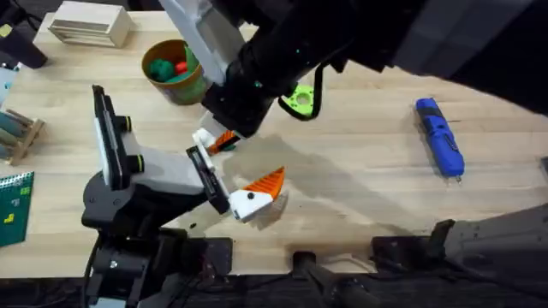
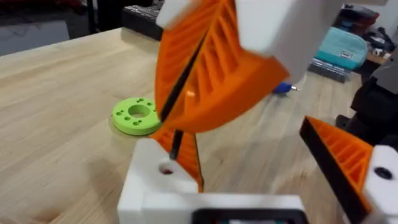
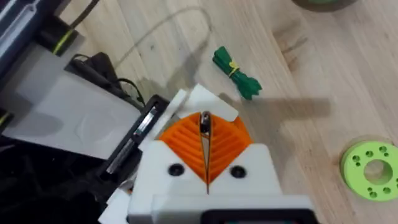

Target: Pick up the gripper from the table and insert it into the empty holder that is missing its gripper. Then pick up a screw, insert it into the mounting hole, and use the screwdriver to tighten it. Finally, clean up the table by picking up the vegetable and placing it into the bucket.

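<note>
Rt arm, big and dark close under the overhead cam, reaches across the middle toward the left side of the counter (image 1: 360,171). Right gripper (image 3: 204,134): orange ribbed pads, jaws pressed together, pinching a thin dark screw (image 3: 204,122) that sticks out past the tips. In left wrist view the screw slants down toward the white holder (image 2: 155,183), its tip just above the mounting hole (image 2: 166,169); can't tell if it touches. Left gripper (image 1: 231,167): jaws spread, white holder on one side, ribbed orange finger (image 2: 348,158) on the other, well apart, nothing held between them. Orange fin (the gripper) (image 2: 189,155) stands upright against the white holder, just behind the hole; looks seated, can't tell how far in. Vegetable (image 3: 236,73): small dark-green sprig lying flat on the counter, near the rt gripper, apart from everything. Green disc (image 1: 300,101) flat on the counter, just beyond the rt gripper. Screwdriver (image 1: 439,137): blue handle, lying on the rt side of the counter, well apart from both grippers. Bucket (image 1: 199,81) at far left-centre, upright, green and red pieces inside. Beige box (image 1: 86,26) at far left corner.
</note>
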`<control>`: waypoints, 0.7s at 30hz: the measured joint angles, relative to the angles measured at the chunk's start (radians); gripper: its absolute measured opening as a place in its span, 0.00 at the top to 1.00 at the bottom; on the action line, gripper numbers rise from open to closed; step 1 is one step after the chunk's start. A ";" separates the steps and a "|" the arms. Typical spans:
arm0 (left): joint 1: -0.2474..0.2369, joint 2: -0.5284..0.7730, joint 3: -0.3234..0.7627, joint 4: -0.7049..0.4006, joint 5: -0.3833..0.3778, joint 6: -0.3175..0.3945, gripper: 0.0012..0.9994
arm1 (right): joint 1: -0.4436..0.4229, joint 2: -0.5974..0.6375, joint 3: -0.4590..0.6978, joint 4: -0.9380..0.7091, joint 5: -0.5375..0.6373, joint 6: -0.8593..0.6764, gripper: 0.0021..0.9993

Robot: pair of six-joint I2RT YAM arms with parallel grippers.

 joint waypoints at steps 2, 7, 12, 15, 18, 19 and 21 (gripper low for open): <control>0.000 0.000 0.000 0.000 0.000 0.000 0.01 | 0.002 0.003 0.000 0.002 0.000 0.000 1.00; 0.000 0.000 0.000 -0.001 0.000 -0.003 0.01 | 0.015 0.031 0.000 0.007 0.000 0.000 1.00; 0.000 0.001 0.000 -0.001 0.003 -0.006 0.01 | 0.017 0.036 0.001 0.014 0.000 0.000 1.00; 0.000 0.001 0.000 -0.001 0.003 -0.008 0.01 | 0.017 0.037 0.002 0.014 0.000 0.000 1.00; 0.000 0.001 0.000 -0.001 0.003 -0.008 0.01 | 0.017 0.037 0.002 0.014 0.001 0.000 1.00; 0.000 0.001 0.000 -0.001 0.003 -0.008 0.01 | 0.017 0.037 0.002 0.014 0.001 0.000 1.00; 0.000 0.001 0.000 -0.001 0.004 -0.008 0.01 | 0.017 0.037 0.002 0.014 0.005 0.000 1.00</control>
